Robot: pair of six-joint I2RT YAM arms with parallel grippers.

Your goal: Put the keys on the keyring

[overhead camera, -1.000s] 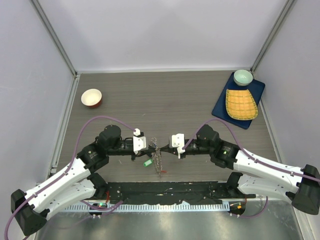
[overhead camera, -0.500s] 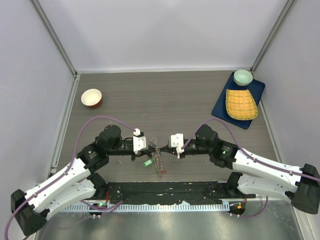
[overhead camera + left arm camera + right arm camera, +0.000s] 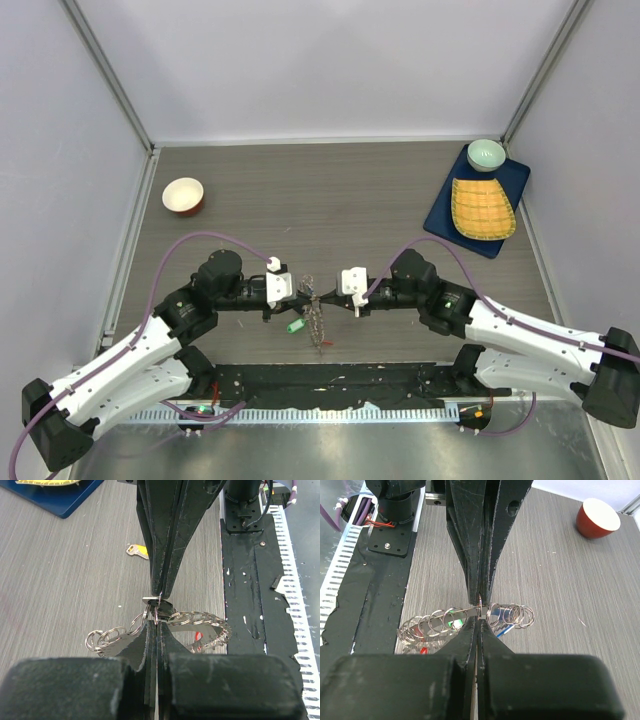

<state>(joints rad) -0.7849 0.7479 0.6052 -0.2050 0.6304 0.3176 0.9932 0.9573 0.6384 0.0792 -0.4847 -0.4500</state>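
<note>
**Tool state.** The left tool (image 3: 304,298) and the right tool (image 3: 327,298) point at each other, tip to tip, over the near middle of the counter (image 3: 340,200). The jaws of both tools are fully closed.

In the left wrist view, the left tool (image 3: 154,625) pinches the thin wire of the keyring (image 3: 202,622). The right tool (image 3: 159,594) comes in from the opposite side and clamps a small flat silver key (image 3: 150,600) just beside that wire. In the right wrist view, the two sets of tips nearly touch at the same spot.

**Keyring position.** The keyring (image 3: 317,322) sits between the two tools, just in front of the black base strip (image 3: 330,382). It carries a crowded fringe of keys (image 3: 427,627) and small split rings (image 3: 515,614). Tags in green (image 3: 454,624), blue (image 3: 502,630) and red (image 3: 424,650) show among them. Whether its low side rests on the counter cannot be determined.

**Loose parts.** One key with a yellow tag (image 3: 137,551) lies flat on the counter, apart from the keyring.

**Other items.**
- A red bowl (image 3: 183,195) stands at the far left.
- A blue mat (image 3: 442,212) lies at the far right.
- A yellow woven dish (image 3: 482,208) and a pale green bowl (image 3: 486,153) sit on the mat.
</note>
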